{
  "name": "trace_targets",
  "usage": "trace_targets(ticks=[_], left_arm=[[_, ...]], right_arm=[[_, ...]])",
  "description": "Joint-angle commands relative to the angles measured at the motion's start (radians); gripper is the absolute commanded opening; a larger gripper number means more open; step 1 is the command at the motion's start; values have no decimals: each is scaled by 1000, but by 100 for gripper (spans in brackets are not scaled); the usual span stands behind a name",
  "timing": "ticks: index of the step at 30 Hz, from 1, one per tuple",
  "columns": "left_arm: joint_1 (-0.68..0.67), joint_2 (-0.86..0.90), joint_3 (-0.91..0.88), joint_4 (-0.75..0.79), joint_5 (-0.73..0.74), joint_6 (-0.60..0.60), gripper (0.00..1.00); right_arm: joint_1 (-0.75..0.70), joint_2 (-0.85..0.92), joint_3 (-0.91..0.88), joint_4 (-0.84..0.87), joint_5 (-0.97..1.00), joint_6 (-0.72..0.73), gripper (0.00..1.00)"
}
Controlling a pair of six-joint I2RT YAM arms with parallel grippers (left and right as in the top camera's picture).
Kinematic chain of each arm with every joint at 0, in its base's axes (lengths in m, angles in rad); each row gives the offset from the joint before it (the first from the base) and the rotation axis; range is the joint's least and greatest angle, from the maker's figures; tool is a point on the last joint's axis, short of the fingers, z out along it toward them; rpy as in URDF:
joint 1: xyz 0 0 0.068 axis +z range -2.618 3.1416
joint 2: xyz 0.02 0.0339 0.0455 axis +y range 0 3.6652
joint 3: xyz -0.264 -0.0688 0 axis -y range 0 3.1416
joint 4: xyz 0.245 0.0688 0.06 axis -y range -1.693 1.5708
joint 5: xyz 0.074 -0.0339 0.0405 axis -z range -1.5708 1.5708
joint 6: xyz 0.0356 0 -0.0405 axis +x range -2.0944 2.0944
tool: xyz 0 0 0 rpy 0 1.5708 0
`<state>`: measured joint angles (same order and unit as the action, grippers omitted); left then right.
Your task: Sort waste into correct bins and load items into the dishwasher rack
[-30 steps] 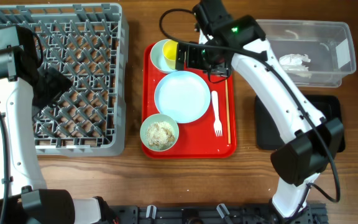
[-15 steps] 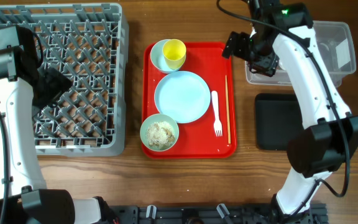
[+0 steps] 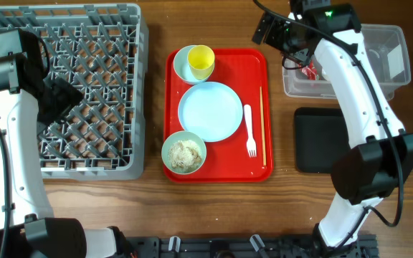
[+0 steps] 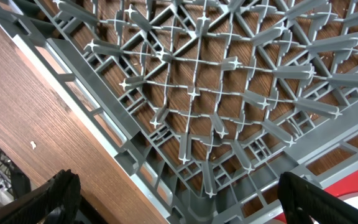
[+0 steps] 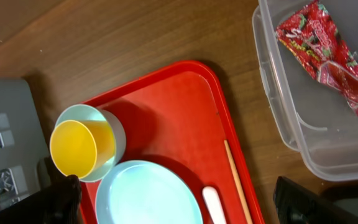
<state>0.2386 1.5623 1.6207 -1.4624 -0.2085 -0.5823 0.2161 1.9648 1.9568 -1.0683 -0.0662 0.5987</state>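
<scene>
A red tray [image 3: 253, 68] holds a yellow cup [image 3: 201, 60] standing in a pale bowl [image 3: 179, 66], a light blue plate [image 3: 209, 111], a bowl of food scraps [image 3: 184, 153], a white fork [image 3: 249, 130] and a wooden chopstick [image 3: 262, 125]. My right gripper [image 3: 274, 32] is open and empty above the tray's far right corner. In the right wrist view [image 5: 176, 202] the plate [image 5: 148, 193] and cup [image 5: 79, 148] show at the lower left. A red wrapper [image 5: 328, 59] lies in the clear bin [image 5: 278, 118]. My left gripper [image 4: 179, 199] is open and empty over the grey dish rack [image 4: 185, 106].
The dish rack [image 3: 84, 43] fills the left of the table. The clear bin [image 3: 386, 43] stands at the back right, with a black tray [image 3: 321, 140] in front of it. Bare wood lies between rack and tray.
My right gripper has moved from over the cup to the right and back towards the clear bin. The red wrapper now lies in the bin. The left arm has not moved.
</scene>
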Motion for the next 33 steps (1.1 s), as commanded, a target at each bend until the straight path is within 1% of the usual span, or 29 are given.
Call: trace_targets(ticks=[1, 4, 5, 10, 12, 13, 14, 16, 17, 19, 20, 22, 24, 28, 31, 33], left_arm=[[6, -12, 15, 0, 2, -13, 100], [6, -12, 15, 0, 2, -13, 100], [6, -12, 15, 0, 2, -13, 100], [6, -12, 15, 0, 2, -13, 100], [6, -12, 15, 0, 2, -13, 100], [6, -12, 15, 0, 2, -13, 100], [6, -12, 15, 0, 2, -13, 100], [6, -12, 15, 0, 2, -13, 100], [6, -12, 15, 0, 2, -13, 100], [6, -12, 15, 0, 2, -13, 100], [6, -12, 15, 0, 2, -13, 100], [6, -12, 15, 0, 2, -13, 100], [6, -12, 15, 0, 2, -13, 100], [6, -12, 15, 0, 2, -13, 100], [6, -12, 15, 0, 2, -13, 100], [6, -12, 15, 0, 2, -13, 100]], right_arm=[[0, -29, 1, 54, 18, 7, 100], [0, -29, 1, 161, -5, 11, 100], [0, -29, 1, 197, -93, 12, 100], [3, -27, -4, 120, -396, 8, 100], [33, -24, -21, 110, -548, -72, 100], [60, -25, -36, 98, -599, -140, 100], [122, -24, -55, 36, -607, -237, 100], [221, -24, -92, -38, -528, -272, 100], [290, -24, -112, -79, -478, -311, 100], [366, -24, -129, -112, -414, -399, 100], [404, -24, -132, -125, -362, -416, 100], [497, -24, -133, -134, -189, -412, 100], [560, -24, -133, -122, -94, -412, 100], [644, -24, -133, -93, -68, -404, 100], [664, -24, -158, -85, -67, -325, 99], [674, -24, -226, -50, -66, -288, 89]])
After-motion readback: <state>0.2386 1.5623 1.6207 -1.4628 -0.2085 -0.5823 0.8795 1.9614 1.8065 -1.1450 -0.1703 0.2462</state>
